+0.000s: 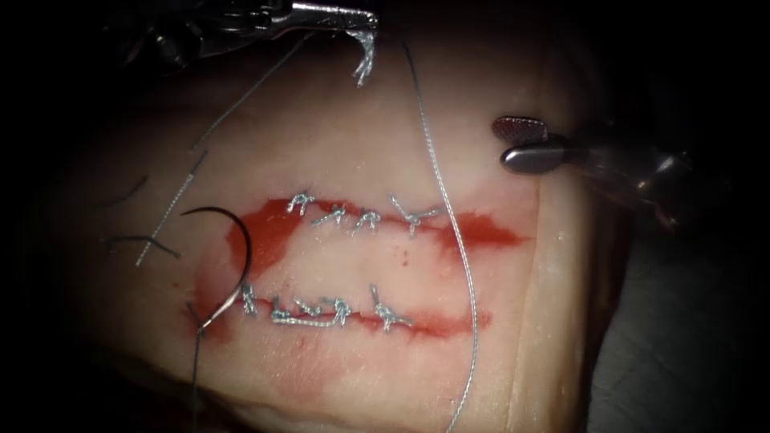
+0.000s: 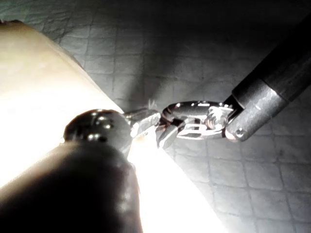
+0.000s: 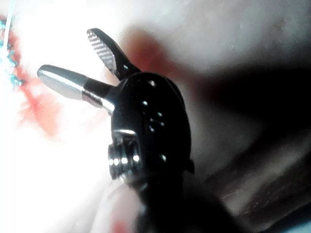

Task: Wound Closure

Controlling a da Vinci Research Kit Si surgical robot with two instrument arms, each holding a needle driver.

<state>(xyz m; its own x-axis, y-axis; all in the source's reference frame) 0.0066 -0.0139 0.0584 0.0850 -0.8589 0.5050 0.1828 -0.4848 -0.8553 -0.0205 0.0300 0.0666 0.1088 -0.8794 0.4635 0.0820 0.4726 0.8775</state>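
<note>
The tissue [image 1: 337,144] carries two red cuts, an upper cut [image 1: 481,232] and a lower cut [image 1: 441,322], both crossed by several knotted stitches. The curved needle [image 1: 245,248] lies at their left ends, held by neither tool. Its lower end [image 1: 207,322] meets the tissue by the lower cut; I cannot tell whether it is in the tissue. The left tool [image 1: 361,20] is at the far edge, shut on a frayed end of thread [image 1: 365,60]. A long thread [image 1: 449,216] runs from there down across both cuts. The right tool [image 1: 513,140] hovers right of the cuts, open and holding nothing [image 3: 73,60].
Cut ends of thread [image 1: 172,208] and dark strands [image 1: 140,240] lie on the tissue left of the needle. Red fluid [image 1: 269,232] pools at the upper cut's left end. The tissue's right edge [image 1: 561,321] drops to a grey cloth [image 1: 690,337].
</note>
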